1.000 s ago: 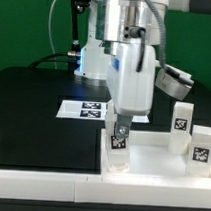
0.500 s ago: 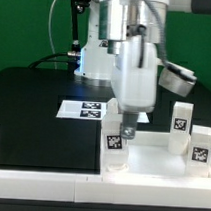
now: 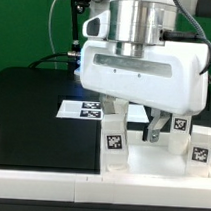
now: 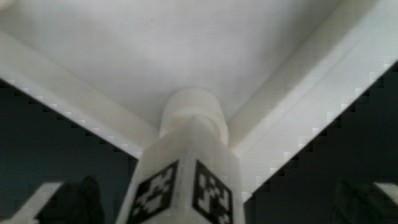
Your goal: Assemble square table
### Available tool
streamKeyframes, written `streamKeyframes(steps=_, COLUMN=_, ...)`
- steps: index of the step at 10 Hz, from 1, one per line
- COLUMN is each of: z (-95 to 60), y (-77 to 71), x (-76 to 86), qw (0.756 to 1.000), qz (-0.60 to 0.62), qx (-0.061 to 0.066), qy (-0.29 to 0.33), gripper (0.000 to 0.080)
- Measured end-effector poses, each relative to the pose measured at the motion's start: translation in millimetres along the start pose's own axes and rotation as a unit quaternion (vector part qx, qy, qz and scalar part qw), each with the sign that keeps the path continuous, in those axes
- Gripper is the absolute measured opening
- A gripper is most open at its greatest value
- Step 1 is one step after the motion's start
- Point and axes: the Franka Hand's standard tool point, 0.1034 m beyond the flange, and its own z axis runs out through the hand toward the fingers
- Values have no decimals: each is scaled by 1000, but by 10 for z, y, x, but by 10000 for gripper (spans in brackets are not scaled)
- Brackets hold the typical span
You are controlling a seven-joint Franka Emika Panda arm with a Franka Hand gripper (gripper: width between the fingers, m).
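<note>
Pincer [image 3: 136,123] is spread wide, so your leg [image 3: 114,142] stands free right beneath it in the square table top's [image 3: 151,162] corner. Looks light, stiff, slick plastic; grab its flat sides. Other legs [image 3: 181,125] already stand in its other corners.

The arm's end unit [image 3: 145,71] is a broad white housing with rounded corners and a smooth moulded face, a grey seam line crossing its upper part. Above it sits a grey metallic cylindrical collar [image 3: 138,17]. Behind, white arm segments [image 3: 96,28] with dark joint bands are visible, and thin dark cables [image 3: 72,32] run down (exact routing not discernible). Two dark fingers [image 4: 80,200] appear blurred in the wrist view.
</note>
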Motion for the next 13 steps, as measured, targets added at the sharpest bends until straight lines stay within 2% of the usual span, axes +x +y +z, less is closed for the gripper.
streamKeyframes(steps=1, z=-9, y=20, x=19, qw=999, qz=-42, qx=4, qy=-3, gripper=649)
streamKeyframes(steps=2, z=-49, y=106, x=86, qw=997, qz=-79, qx=15, qy=-22, gripper=649)
streamKeyframes(steps=3, z=-76, y=191, x=134, qw=991, qz=-121, qx=15, qy=-48, gripper=649)
streamKeyframes(steps=4, z=-67, y=209, x=143, qw=987, qz=-151, qx=19, qy=-56, gripper=649)
streamKeyframes(steps=6, z=-63, y=225, x=165, qw=978, qz=-202, qx=17, qy=-51, gripper=649)
streamKeyframes(steps=8, z=-62, y=223, x=165, qw=979, qz=-198, qx=17, qy=-51, gripper=649)
streamKeyframes(steps=10, z=-63, y=78, x=99, qw=983, qz=-177, qx=24, qy=-45, gripper=649)
streamKeyframes(steps=11, z=-61, y=90, x=108, qw=985, qz=-164, qx=24, qy=-45, gripper=649)
streamKeyframes(steps=13, z=-59, y=91, x=108, qw=995, qz=-82, qx=19, qy=-47, gripper=380)
